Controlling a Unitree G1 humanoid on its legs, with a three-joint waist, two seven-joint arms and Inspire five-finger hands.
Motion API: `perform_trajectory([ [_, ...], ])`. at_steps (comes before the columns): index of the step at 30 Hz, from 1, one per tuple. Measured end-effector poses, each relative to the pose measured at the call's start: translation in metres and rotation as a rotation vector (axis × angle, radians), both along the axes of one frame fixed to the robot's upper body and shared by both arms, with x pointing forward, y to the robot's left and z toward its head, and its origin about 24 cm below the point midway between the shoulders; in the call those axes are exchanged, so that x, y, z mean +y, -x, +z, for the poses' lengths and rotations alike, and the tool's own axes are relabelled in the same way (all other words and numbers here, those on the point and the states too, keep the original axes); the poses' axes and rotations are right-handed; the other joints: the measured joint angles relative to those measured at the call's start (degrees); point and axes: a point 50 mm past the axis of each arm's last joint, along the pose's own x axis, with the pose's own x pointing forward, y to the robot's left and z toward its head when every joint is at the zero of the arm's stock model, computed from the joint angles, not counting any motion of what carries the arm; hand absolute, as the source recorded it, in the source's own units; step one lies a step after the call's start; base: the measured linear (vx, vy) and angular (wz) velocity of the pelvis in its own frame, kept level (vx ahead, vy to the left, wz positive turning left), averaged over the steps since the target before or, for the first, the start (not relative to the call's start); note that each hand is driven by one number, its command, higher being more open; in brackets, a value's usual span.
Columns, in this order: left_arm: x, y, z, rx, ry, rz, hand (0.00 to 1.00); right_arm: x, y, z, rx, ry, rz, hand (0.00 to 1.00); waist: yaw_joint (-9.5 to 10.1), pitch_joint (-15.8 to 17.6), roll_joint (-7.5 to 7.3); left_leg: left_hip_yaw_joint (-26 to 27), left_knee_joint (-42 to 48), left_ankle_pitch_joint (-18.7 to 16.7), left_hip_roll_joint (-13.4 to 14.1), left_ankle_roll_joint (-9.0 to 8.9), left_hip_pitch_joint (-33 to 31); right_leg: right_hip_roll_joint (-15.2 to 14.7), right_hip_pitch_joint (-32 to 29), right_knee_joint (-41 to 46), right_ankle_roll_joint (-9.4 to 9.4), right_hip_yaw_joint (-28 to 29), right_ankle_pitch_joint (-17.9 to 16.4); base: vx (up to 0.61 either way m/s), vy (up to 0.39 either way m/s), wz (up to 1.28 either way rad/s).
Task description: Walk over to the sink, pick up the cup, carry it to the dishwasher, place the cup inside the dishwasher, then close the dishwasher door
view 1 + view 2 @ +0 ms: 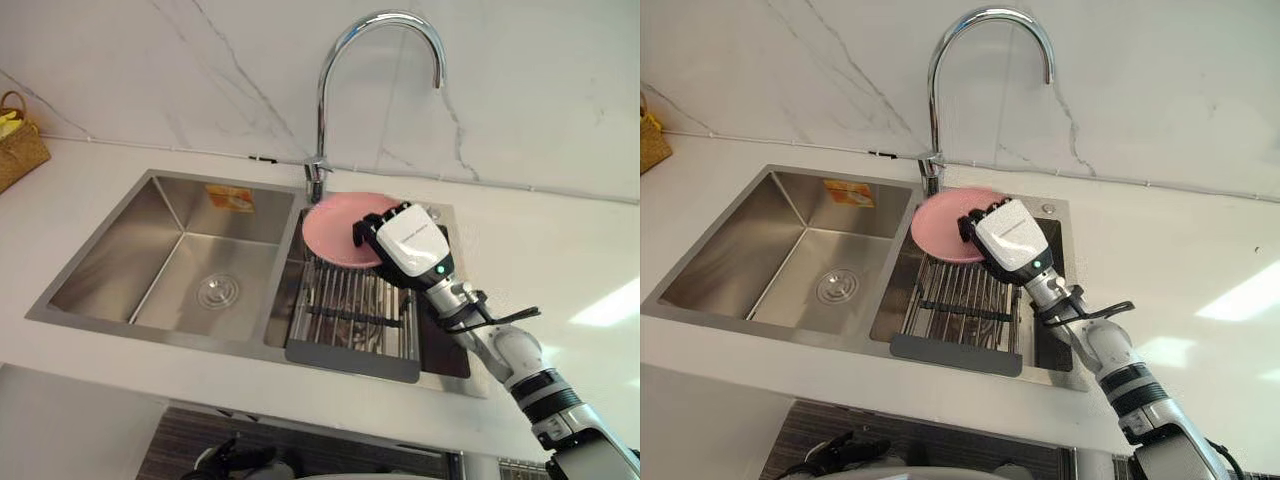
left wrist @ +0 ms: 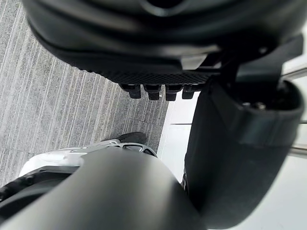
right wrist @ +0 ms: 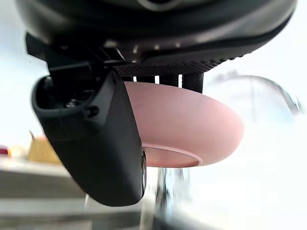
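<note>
A pink bowl-shaped dish [image 1: 335, 228] leans at the back of the sink's right basin, above a metal drying rack [image 1: 350, 310]. My right hand [image 1: 410, 240] is at the dish's right edge. In the right wrist view its fingers [image 3: 168, 79] reach over the rim of the pink dish [image 3: 192, 120] while the thumb [image 3: 96, 139] presses the near side, so the dish is pinched. My left hand [image 2: 240, 143] hangs low over grey floor, fingers relaxed and holding nothing; it also shows below the counter's front edge [image 1: 235, 460].
A tall chrome faucet [image 1: 330, 100] arches over the divider between the basins. The left basin [image 1: 180, 260] holds only a drain and a yellow label. A wicker basket [image 1: 15, 145] sits at the far left of the white counter [image 1: 560, 260].
</note>
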Motion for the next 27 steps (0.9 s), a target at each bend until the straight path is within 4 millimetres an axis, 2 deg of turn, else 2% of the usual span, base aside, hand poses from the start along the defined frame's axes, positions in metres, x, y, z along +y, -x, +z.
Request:
perform_trajectory([
  [3,0.000,0.001,0.000,-0.003,-0.001,0.000,1.00,-0.005,0.003,0.019,-0.079,0.002,0.003,0.00,-0.26,-0.1,-0.07,0.6,0.0,0.0,0.3,-0.04,0.0,0.0,-0.3,0.1,-0.07,0.6,0.1,0.00,0.000,-0.08],
  [8,0.001,0.002,0.000,-0.005,-0.002,0.001,1.00,-0.019,0.010,0.034,-0.154,-0.037,-0.051,0.00,-0.80,-0.1,-0.08,2.9,0.0,-0.3,0.7,-0.36,0.0,0.3,-1.6,0.2,-0.32,3.0,0.6,-0.01,0.008,-0.25],
  [11,0.001,0.006,0.000,0.004,-0.003,0.003,1.00,-0.039,0.021,0.040,-0.205,-0.069,-0.129,0.00,-2.09,-0.5,0.00,4.5,0.0,-0.5,0.9,-0.61,0.0,0.4,-2.4,0.2,-0.29,4.6,0.9,0.00,0.012,-0.30],
  [13,0.001,0.008,-0.001,0.011,-0.005,-0.003,1.00,-0.060,0.032,0.044,-0.228,-0.105,-0.220,0.00,-2.99,-0.9,0.00,6.3,0.0,-0.8,1.1,-0.74,0.1,0.6,-3.4,0.2,-0.35,6.5,1.3,0.00,0.014,-0.43],
  [14,0.001,0.009,-0.001,0.014,-0.007,-0.008,1.00,-0.066,0.035,0.044,-0.232,-0.114,-0.249,0.00,-3.36,-0.9,0.01,6.6,0.0,-0.9,1.1,-0.74,0.1,0.6,-3.5,0.2,-0.37,6.9,1.3,0.00,0.010,-0.35],
  [17,0.001,0.013,-0.002,0.034,-0.010,-0.025,1.00,-0.105,0.055,0.040,-0.232,-0.169,-0.435,0.00,-5.21,-1.7,0.04,9.2,0.1,-1.4,1.2,-0.92,0.2,0.8,-5.0,0.4,-0.33,9.6,1.8,0.00,0.019,-0.41],
  [18,0.001,0.013,-0.002,0.036,-0.013,-0.032,1.00,-0.112,0.059,0.039,-0.230,-0.179,-0.471,0.00,-5.56,-1.8,0.05,9.4,0.2,-1.5,1.2,-0.95,0.0,0.8,-5.6,0.6,-0.33,10.2,1.9,-0.02,0.029,-0.50],
  [20,0.002,0.009,-0.002,0.034,-0.028,-0.055,1.00,-0.132,0.073,0.034,-0.269,-0.252,-0.600,0.00,-7.06,-1.6,-0.54,12.6,2.2,-3.2,1.7,-1.15,-2.7,0.7,-10.4,2.6,-0.29,13.9,1.9,-0.04,0.047,-0.71],
  [22,0.005,-0.001,0.000,0.026,-0.045,-0.079,1.00,-0.142,0.083,0.028,-0.313,-0.335,-0.684,0.00,-8.43,-0.9,-1.04,15.5,5.1,-4.5,2.1,-0.72,-6.2,0.7,-14.8,3.6,-0.28,16.6,2.9,-0.05,0.028,-0.85],
  [23,0.006,-0.006,0.001,0.027,-0.055,-0.060,1.00,-0.148,0.090,0.019,-0.323,-0.369,-0.739,0.00,-9.11,-0.4,-1.55,17.8,6.9,-5.3,2.6,-0.21,-7.7,0.7,-16.6,2.9,-0.45,18.0,3.0,-0.04,0.014,-0.94],
  [24,0.008,-0.006,0.001,0.029,-0.048,-0.038,1.00,-0.149,0.094,0.014,-0.318,-0.383,-0.764,0.00,-9.12,0.2,-1.71,19.2,7.5,-5.6,3.0,-0.10,-7.8,0.5,-16.8,2.4,-1.00,17.3,2.8,-0.04,0.022,-1.15],
  [25,0.009,-0.003,0.000,0.030,-0.029,0.023,1.00,-0.151,0.102,0.005,-0.304,-0.400,-0.795,0.00,-8.99,0.9,-1.38,22.5,8.6,-6.4,4.5,-0.13,-7.8,-0.3,-17.1,2.1,-3.87,11.4,1.2,-0.03,0.040,-1.38],
  [26,0.011,0.005,-0.001,0.040,-0.017,0.096,1.00,-0.150,0.106,-0.002,-0.293,-0.432,-0.804,0.00,-8.89,1.3,-0.96,25.8,10.0,-7.3,6.5,-0.20,-7.8,-1.1,-17.5,2.9,-7.62,4.6,0.0,-0.03,0.045,-1.41],
  [27,0.012,0.008,-0.001,0.039,-0.011,0.146,1.00,-0.150,0.108,-0.003,-0.295,-0.452,-0.806,0.00,-8.86,1.9,-1.35,27.4,10.6,-7.9,7.4,-0.29,-7.9,-1.6,-18.0,3.9,-8.10,1.2,-0.1,-0.04,0.010,-1.43],
])
